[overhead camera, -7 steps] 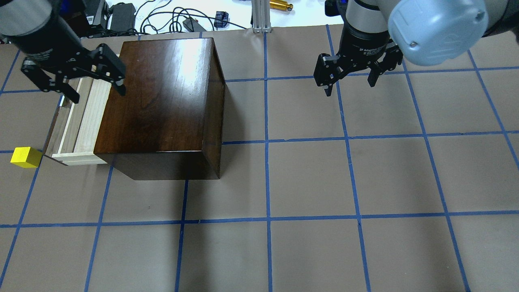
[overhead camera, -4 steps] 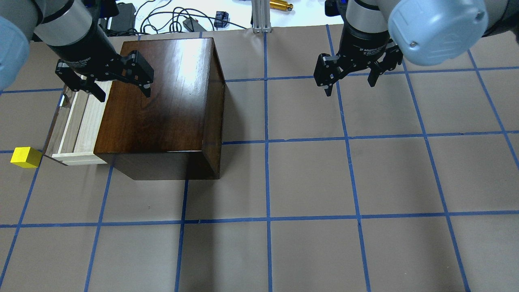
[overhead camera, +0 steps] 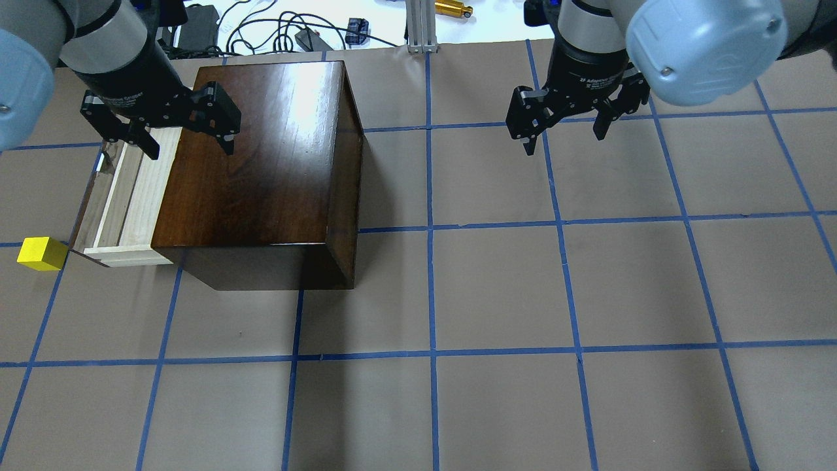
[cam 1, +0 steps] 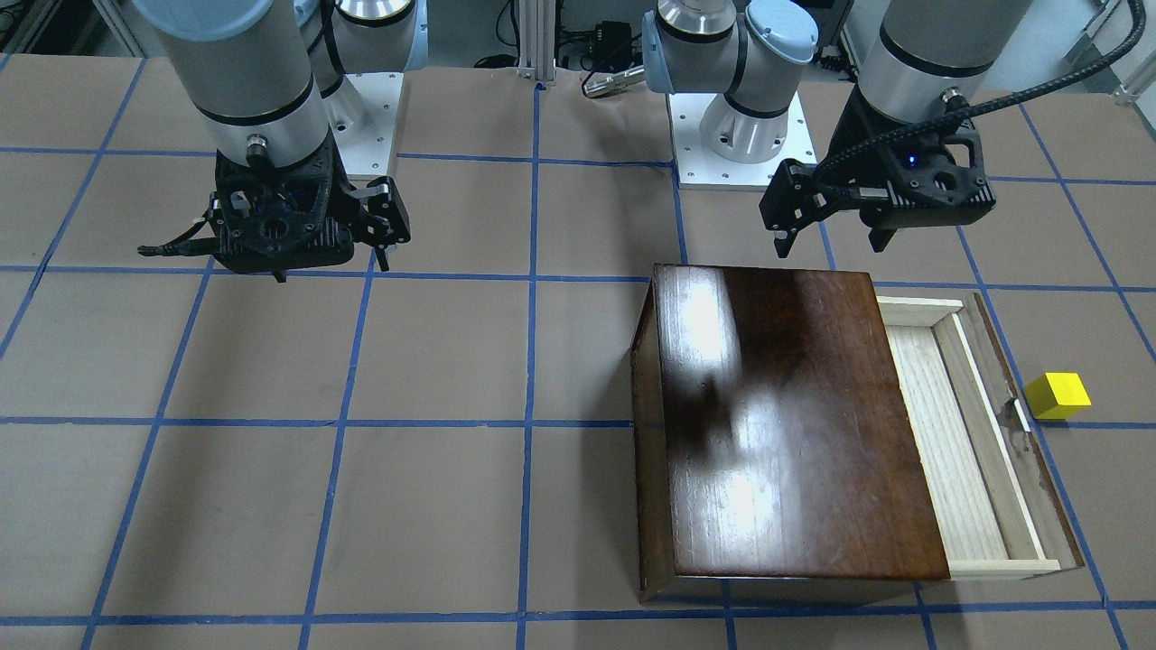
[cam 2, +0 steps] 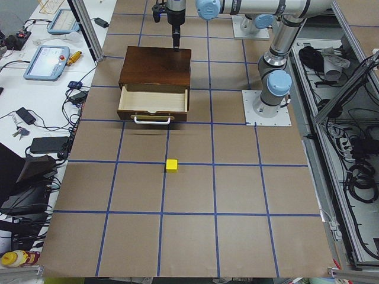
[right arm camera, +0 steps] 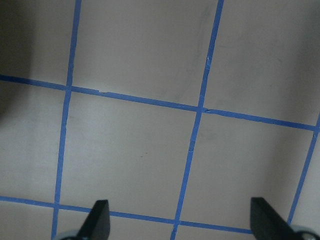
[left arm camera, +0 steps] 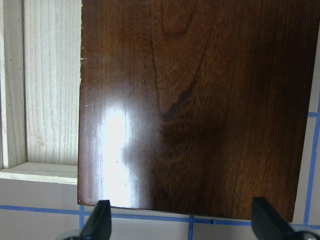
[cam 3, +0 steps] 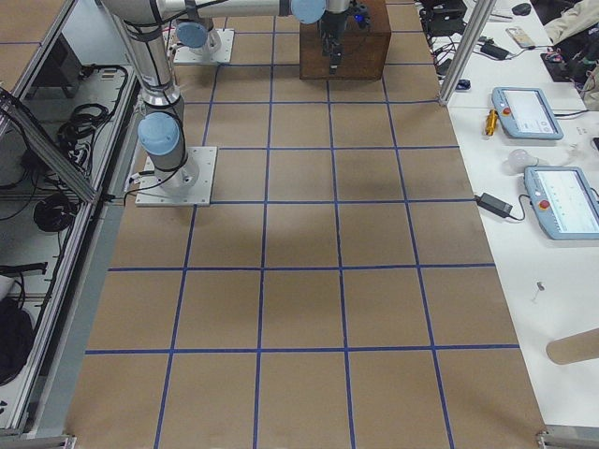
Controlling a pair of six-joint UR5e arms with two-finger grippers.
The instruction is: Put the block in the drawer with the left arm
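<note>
Yellow block [overhead camera: 41, 254], a small bright cube, sits on the brown paper tabletop [overhead camera: 497, 288] at the far left edge of the overhead frame. It is in front of the pulled-out drawer [overhead camera: 124, 196], a shallow pale-wood tray with a dark front panel, and the left side view shows it near but apart. It looks rigid, light and flat-faced, so I'd judge it an easy pinch across two opposite sides, taken from above. The left arm's black gripper [overhead camera: 189, 149] hangs at upper left above the glossy dark-brown wooden cabinet [overhead camera: 261, 163], jaws spread wide, nothing between them. The right gripper [overhead camera: 563, 140], upper right, is equally wide and empty. There is open paper all round the block. The drawer's metal handle [cam 2: 151, 120] is the nearest edge, and the exposed tray is a narrow strip.
</note>
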